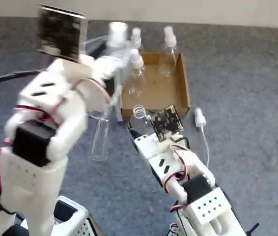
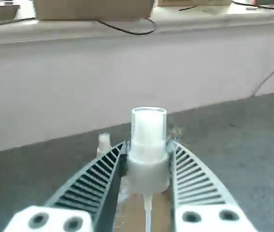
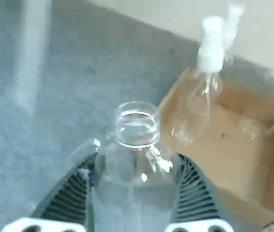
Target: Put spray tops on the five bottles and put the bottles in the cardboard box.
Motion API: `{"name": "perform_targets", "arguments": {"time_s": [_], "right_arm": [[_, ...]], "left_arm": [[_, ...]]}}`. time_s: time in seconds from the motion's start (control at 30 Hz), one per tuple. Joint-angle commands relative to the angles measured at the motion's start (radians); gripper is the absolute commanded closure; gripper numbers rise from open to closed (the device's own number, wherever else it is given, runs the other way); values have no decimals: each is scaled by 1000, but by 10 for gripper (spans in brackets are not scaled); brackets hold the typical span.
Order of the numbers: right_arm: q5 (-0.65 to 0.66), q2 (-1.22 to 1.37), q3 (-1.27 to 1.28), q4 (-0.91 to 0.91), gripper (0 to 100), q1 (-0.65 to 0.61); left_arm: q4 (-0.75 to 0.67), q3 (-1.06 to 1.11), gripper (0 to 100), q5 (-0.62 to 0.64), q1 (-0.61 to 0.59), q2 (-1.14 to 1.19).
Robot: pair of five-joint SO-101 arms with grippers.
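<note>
My left gripper is shut on a white spray top whose tube hangs down, held high over the near left corner of the cardboard box. In the high view that spray top sits at the left gripper. My right gripper is shut on an upright clear bottle with an open neck, just in front of the box. The high view shows this bottle in the right gripper. Capped bottles stand in the box.
A clear bottle without a top lies on the grey carpet left of the right arm. A loose spray top with its tube lies right of the box. A third capped bottle stands at the box's far left.
</note>
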Motion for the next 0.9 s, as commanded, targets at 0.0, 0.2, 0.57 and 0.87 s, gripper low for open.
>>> {"name": "perform_targets", "arguments": {"time_s": [0.0, 0.2, 0.57, 0.87], "right_arm": [[-8, -73, -5, -15, 972, -10], [-8, -117, 10, 10, 972, -10], [-8, -122, 53, 10, 972, -15], [-8, -124, 51, 10, 972, -15]], "left_arm": [[-155, 74, 966, 8, 65, 4], [-232, 148, 966, 8, 64, 4], [-249, 61, 966, 6, 70, 7], [-348, 217, 966, 6, 68, 5]]}}
